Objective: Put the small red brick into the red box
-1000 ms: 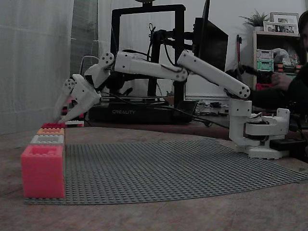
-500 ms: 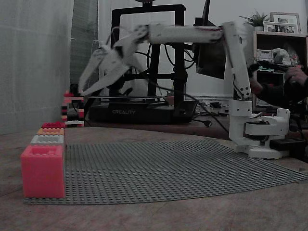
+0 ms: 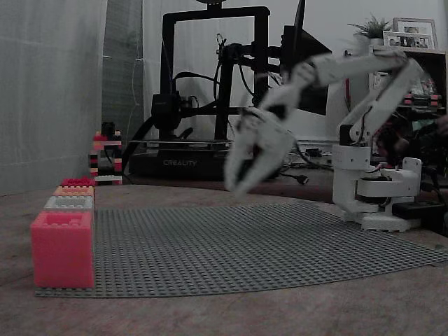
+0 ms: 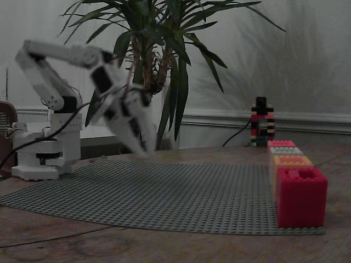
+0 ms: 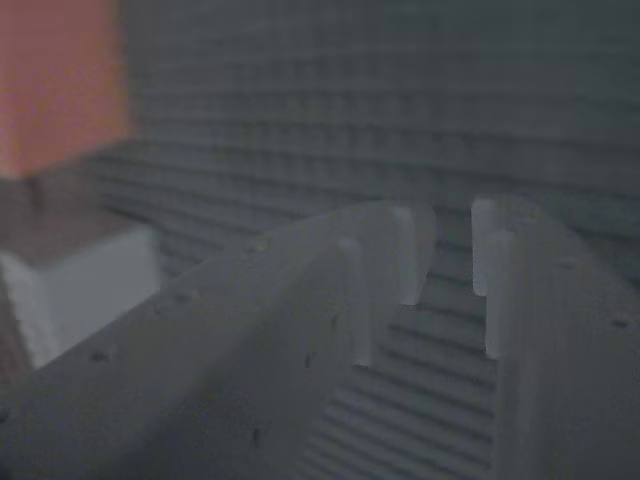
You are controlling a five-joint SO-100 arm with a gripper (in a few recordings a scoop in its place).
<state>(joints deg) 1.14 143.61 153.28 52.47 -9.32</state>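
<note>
Tool [image 5: 450, 255], wrist view: the two fingertips stand slightly apart with a narrow gap between them, and only the studded grey baseplate [image 5: 400, 100] shows through that gap; nothing is clamped. In both fixed views the tool [image 3: 241, 183] is motion-blurred, points down and hangs clear above the baseplate near its middle [image 4: 143, 147], well apart from the boxes, so a grasp at this instant would close on nothing. The white arm [image 3: 364, 77] is folded back toward its base [image 3: 378, 189], which sits at the far edge of the baseplate on the worktop [image 3: 210, 315].

A row of four studded boxes runs along one side of the baseplate, presumably set there so the centre stays free for the arm's travel. In a fixed view the pink-coral box [image 3: 62, 248] is nearest the camera, then a grey box [image 3: 68, 202], an orange box [image 3: 73, 190] and, farthest, the red box [image 3: 78, 182]; in the other fixed view the red box [image 4: 302, 197] is nearest and largest.

The small red brick cannot be made out on the baseplate or between the fingers; it may lie inside a box, whose walls hide the contents from these low cameras. A small striped brick tower [image 3: 105, 157] stands beyond the row, off the baseplate.
</note>
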